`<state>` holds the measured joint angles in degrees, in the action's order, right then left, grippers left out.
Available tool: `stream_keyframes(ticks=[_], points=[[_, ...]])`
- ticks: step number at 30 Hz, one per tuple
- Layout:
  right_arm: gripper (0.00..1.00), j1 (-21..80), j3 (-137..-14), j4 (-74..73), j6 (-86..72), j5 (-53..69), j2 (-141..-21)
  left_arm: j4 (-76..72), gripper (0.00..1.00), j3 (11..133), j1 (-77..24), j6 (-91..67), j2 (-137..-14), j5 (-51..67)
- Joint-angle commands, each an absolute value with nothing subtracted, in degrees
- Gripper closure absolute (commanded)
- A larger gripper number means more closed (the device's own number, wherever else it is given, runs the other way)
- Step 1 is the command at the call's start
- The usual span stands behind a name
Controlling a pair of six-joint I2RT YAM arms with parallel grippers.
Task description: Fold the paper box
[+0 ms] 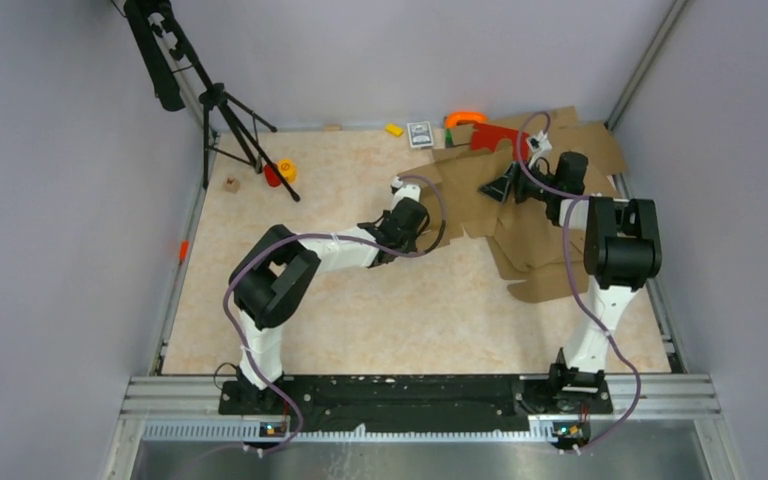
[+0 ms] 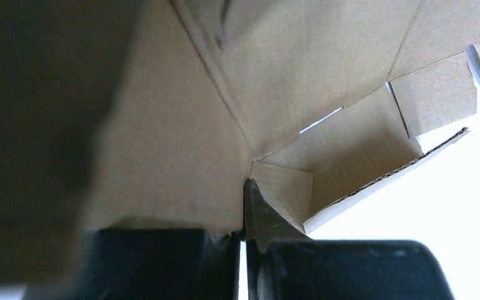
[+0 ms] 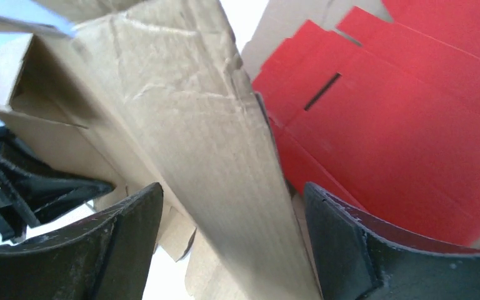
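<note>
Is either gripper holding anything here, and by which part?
The left gripper is shut on the paper box, pinching a panel edge by a small corner flap. The right gripper is open, straddling a raised cardboard panel, not gripping.

Table layout, clock positions read from the table's middle, 12 lying away from the arm bases.

The paper box [image 1: 460, 200] is found at 1 o'clock on the table [image 1: 380, 320], between the two grippers. The left gripper [image 2: 242, 237] is set at its 8 o'clock edge, and one raised panel is placed between the fingers of the right gripper [image 3: 231, 206] at its 3 o'clock side. Flat cardboard sheets [image 1: 540, 255] are spread under and behind it, from 12 to 3 o'clock. A tripod [image 1: 222, 105] is stood at 10 o'clock, with a card pack [image 1: 419, 133] at 12.
</note>
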<state>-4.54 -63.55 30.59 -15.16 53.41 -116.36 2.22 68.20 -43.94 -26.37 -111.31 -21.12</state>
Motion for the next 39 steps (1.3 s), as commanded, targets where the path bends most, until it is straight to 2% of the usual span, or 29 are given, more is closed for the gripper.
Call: stream_keyframes(ticks=[1, 3, 6, 7, 9, 11, 14, 17, 22, 31, 35, 39], points=[[0.28, -2.2, -64.4, 34.3, -12.7, 59.3, -111.8, 3.3, 1.00, 68.8, -44.0, -22.0, -112.7, -24.7], [0.37, -0.8, -59.2, 36.0, -13.0, 57.0, -108.5, 1.9, 1.00, 68.2, -44.0, -21.2, -112.5, -25.6], [0.60, 2.2, -50.6, 39.9, -14.5, 51.7, -101.1, 0.5, 1.00, 67.4, -44.0, -19.9, -111.8, -26.3], [0.63, 3.8, -47.9, 40.8, -15.3, 49.7, -99.1, -0.9, 1.00, 66.8, -44.0, -19.5, -111.5, -26.4], [0.72, 6.8, -44.3, 39.1, -14.2, 45.0, -94.4, -3.0, 1.00, 65.7, -44.0, -19.0, -110.7, -26.3], [0.87, 9.8, -41.3, 36.3, -12.3, 38.8, -89.6, -4.3, 1.00, 64.8, -44.0, -18.8, -109.8, -26.1], [1.00, 13.9, -36.8, 35.8, -12.0, 31.8, -83.7, -5.9, 1.00, 63.6, -44.0, -18.1, -108.9, -26.6], [1.00, 18.0, -35.1, 30.8, -10.6, 27.4, -80.1, -7.2, 1.00, 62.6, -43.6, -17.4, -108.1, -26.2], [1.00, 20.9, -29.9, 28.6, -16.4, 27.5, -75.8, -10.7, 1.00, 59.6, -43.2, -16.9, -105.8, -24.6], [1.00, 29.4, -27.7, 25.6, -19.4, 25.7, -74.7, -14.0, 1.00, 57.4, -42.7, -21.0, -102.7, -18.7], [1.00, 30.1, -26.1, 27.6, -23.9, 24.5, -75.4, -15.3, 1.00, 55.7, -42.6, -24.3, -100.5, -14.9], [1.00, 30.1, -21.8, 37.9, -32.0, 26.0, -76.6, -15.6, 1.00, 53.9, -41.5, -27.4, -97.7, -12.7]])
